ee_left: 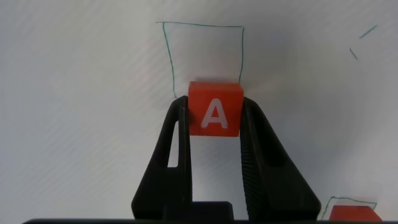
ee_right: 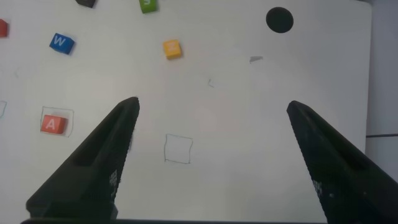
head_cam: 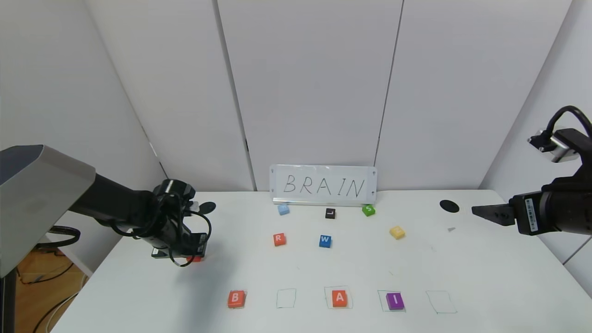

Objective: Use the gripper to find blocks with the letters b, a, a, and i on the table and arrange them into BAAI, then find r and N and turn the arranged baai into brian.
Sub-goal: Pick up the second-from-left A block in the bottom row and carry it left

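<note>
- A big white bench [head_cam: 296, 268] stands in front of plain white wall panels. Thin green squares are drawn on it near the front edge.
- In the front row, the orange B block [head_cam: 236, 299] sits at the left. Next to it is an empty green square [head_cam: 286, 298].
- Then comes an orange A block [head_cam: 340, 298] in its square, and the purple I block [head_cam: 394, 301] in the square to the right of it. The last square [head_cam: 441, 302] on the right is empty.
- The left gripper [ee_left: 214, 134] is over the left side of the bench. Its jaws are closed on the second orange A block [ee_left: 214, 111], with one finger on each side. In the left wrist view the block is just at the edge of a green square.
- In the middle row, the orange R block [head_cam: 279, 239] sits beside the blue W block [head_cam: 325, 241]. The yellow N block [head_cam: 397, 232] is further right.
- The right gripper [ee_right: 211, 155] hangs over the right side of the bench. Its jaws are wide apart and hold nothing.
- Further back are a light blue block [head_cam: 283, 209], a black block [head_cam: 330, 213] and the green S block [head_cam: 368, 210].
- Two black round holes [head_cam: 449, 206] are near the back corners.
- At the very back, a white sign [head_cam: 323, 185] leans on the wall. It says BRAIN.
</note>
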